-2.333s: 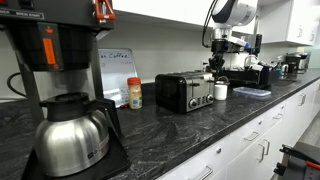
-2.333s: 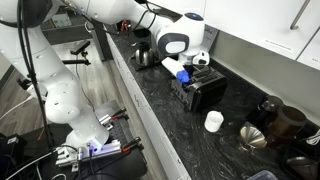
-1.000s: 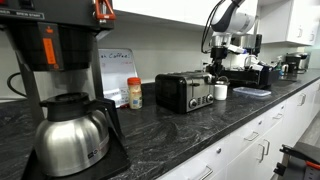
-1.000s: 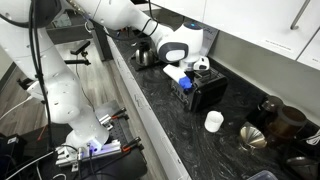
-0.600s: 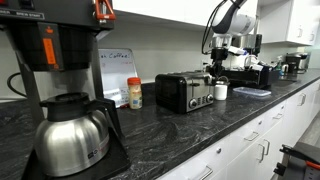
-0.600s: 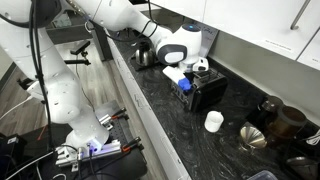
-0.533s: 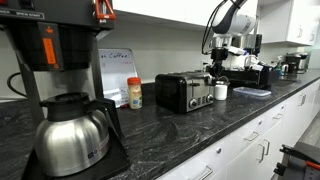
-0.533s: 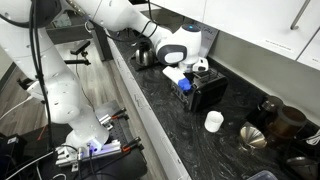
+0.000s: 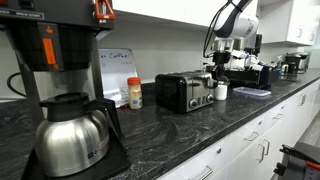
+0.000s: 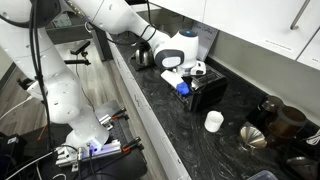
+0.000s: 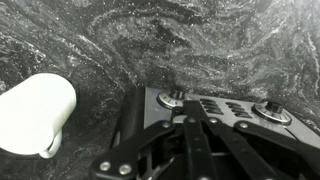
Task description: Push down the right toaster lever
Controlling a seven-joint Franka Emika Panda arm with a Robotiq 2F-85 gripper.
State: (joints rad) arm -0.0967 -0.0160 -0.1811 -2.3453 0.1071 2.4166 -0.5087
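Note:
A black and chrome toaster [image 9: 186, 91] stands on the dark marble counter; it also shows in an exterior view [image 10: 205, 88]. My gripper [image 9: 213, 70] hangs over the toaster's control end, above its front panel. In the wrist view the fingers [image 11: 193, 118] are pressed together with nothing between them, right over the toaster's panel with its knobs [image 11: 172, 98] and buttons. The levers themselves are hidden under the fingers.
A white mug [image 9: 221, 91] stands next to the toaster; it also shows in the wrist view [image 11: 35, 113] and in an exterior view [image 10: 213, 121]. A coffee maker with a steel carafe [image 9: 70, 135] is near the camera. A spice jar [image 9: 135, 94] stands beside the toaster.
The arm's wrist has shifted slightly over the toaster's end. The toaster and the mug have not moved.

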